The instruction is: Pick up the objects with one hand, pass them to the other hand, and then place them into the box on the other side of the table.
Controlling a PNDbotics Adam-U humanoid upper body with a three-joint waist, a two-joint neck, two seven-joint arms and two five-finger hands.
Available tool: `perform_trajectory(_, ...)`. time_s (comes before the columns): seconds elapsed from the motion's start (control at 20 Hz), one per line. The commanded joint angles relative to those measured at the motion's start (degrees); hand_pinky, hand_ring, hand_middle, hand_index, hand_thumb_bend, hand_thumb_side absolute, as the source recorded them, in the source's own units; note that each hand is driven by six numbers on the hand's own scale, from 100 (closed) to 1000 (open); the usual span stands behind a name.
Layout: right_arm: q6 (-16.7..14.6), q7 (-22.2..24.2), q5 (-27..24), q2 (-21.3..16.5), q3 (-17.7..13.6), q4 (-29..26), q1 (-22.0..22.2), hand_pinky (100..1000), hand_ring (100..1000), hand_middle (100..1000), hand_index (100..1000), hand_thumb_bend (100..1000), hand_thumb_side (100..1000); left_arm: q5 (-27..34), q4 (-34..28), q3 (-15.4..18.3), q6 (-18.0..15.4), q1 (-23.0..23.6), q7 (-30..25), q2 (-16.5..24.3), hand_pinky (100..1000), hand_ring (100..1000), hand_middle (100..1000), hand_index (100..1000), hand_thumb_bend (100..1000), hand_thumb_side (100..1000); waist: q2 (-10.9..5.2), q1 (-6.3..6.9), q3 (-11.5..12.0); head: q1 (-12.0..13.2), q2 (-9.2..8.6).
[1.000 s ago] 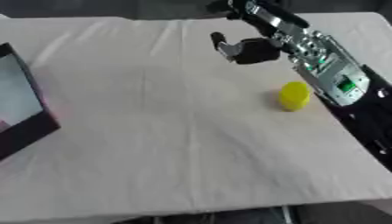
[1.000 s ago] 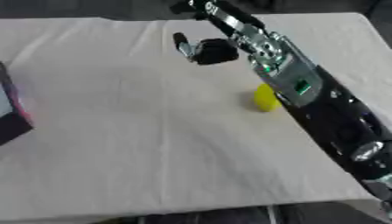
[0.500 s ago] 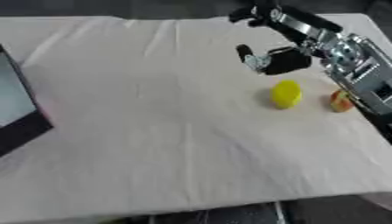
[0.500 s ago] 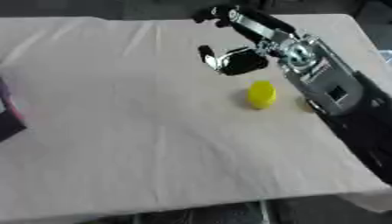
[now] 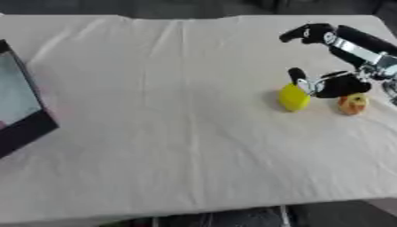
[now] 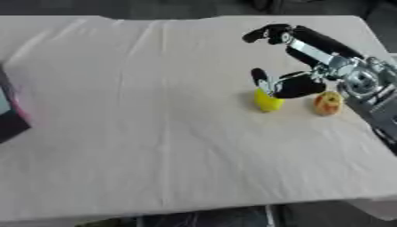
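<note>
Yellow object [image 5: 294, 98]: your right robot hand [image 5: 333, 84] has moved sideways to hover over it since a second ago, fingers curling above it, not gripping. Orange fruit [image 5: 353, 103] waits beside.

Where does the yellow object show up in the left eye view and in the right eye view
Left eye view: the yellow object sits right of centre, a little above the middle, just left of the robot hand.
Right eye view: it sits closer to the centre, again just above the middle.
Shared landmark: the orange-yellow fruit lies to its right in both views, with the right robot hand between them.
</note>
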Motion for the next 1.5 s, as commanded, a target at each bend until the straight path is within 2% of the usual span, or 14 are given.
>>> perform_trajectory(0.05,-3.1,0.1,-0.2,-4.8,-3.2,-1.1,2.0,940,964,854,901,100,143,0.1,-0.5,0.6,-0.1,-0.5,0.3,2.6,892,805,795,823,367,667,-0.57,0.27,0.0,0.0,-0.44)
perform_trajectory(0.15,-5.7,1.6,-0.3,-5.8,-4.7,0.0,4.1,940,966,856,902,100,161,0.1,-0.3,0.7,0.0,-0.3,0.3,2.6,891,805,794,820,366,668,-0.42,0.32,0.0,-0.2,-0.55)
perform_trajectory(0.3,-9.3,5.3,-1.1,-6.6,-6.6,3.8,5.8,948,973,861,907,100,271,0.0,0.0,0.8,0.0,-0.2,0.2,2.5,889,805,792,817,366,670,-0.3,0.49,0.1,-0.5,-0.05)
perform_trajectory(0.45,-12.8,9.2,-3.5,-7.7,-8.6,9.1,5.5,950,977,864,908,100,290,-0.1,0.2,0.8,0.0,-0.3,0.1,2.3,888,804,790,814,363,670,-0.31,0.64,0.1,-0.9,0.39)
perform_trajectory(0.65,-17.3,13.3,-4.8,-9.8,-10.0,15.3,4.3,955,982,874,918,100,292,-0.4,0.5,0.6,0.0,-0.5,-0.1,2.1,887,803,787,812,362,671,-0.23,0.79,0.2,-1.2,0.48)
perform_trajectory(0.7,-18.2,14.0,-4.6,-10.2,-10.2,16.4,4.0,956,981,873,920,100,242,-0.5,0.5,0.6,0.0,-0.5,-0.1,2.1,887,803,787,812,361,671,-0.21,0.81,0.2,-1.3,0.52)
perform_trajectory(0.75,-19.0,14.6,-4.3,-10.4,-10.4,17.4,3.8,955,981,871,918,100,257,-0.5,0.6,0.6,0.1,-0.6,-0.1,2.0,886,803,785,811,359,671,-0.17,0.83,0.2,-1.4,0.56)
perform_trajectory(0.9,-20.2,15.6,-3.3,-10.7,-10.6,19.7,3.4,954,981,864,914,107,218,-0.6,0.9,0.6,0.2,-0.6,-0.1,1.8,885,802,783,809,358,671,-0.09,0.9,0.3,-1.7,0.52)
perform_trajectory(1.0,-20.7,16.1,-2.2,-10.8,-10.6,20.7,3.4,955,981,847,898,169,218,-0.7,1.1,0.6,0.2,-0.7,-0.1,1.8,884,802,781,807,357,670,-0.07,0.94,0.4,-2.0,0.55)
perform_trajectory(1.15,-21.5,17.0,-1.1,-11.2,-10.6,21.6,3.5,958,983,829,891,277,267,-0.9,1.3,0.7,0.2,-0.9,0.0,1.8,883,800,778,805,353,668,-0.07,0.94,0.4,-2.2,0.68)
perform_trajectory(1.3,-23.3,19.1,-0.7,-11.7,-10.3,22.6,3.7,966,993,830,897,358,278,-1.0,1.6,0.6,0.3,-1.1,0.0,1.6,881,798,775,803,352,668,-0.09,0.94,0.5,-2.5,0.73)
perform_trajectory(1.5,-25.1,20.5,0.7,-11.8,-10.3,24.6,3.8,966,992,824,897,440,249,-1.3,2.0,0.6,0.3,-1.3,0.0,1.4,879,796,773,802,350,667,-0.06,1.02,0.6,-2.8,0.76)
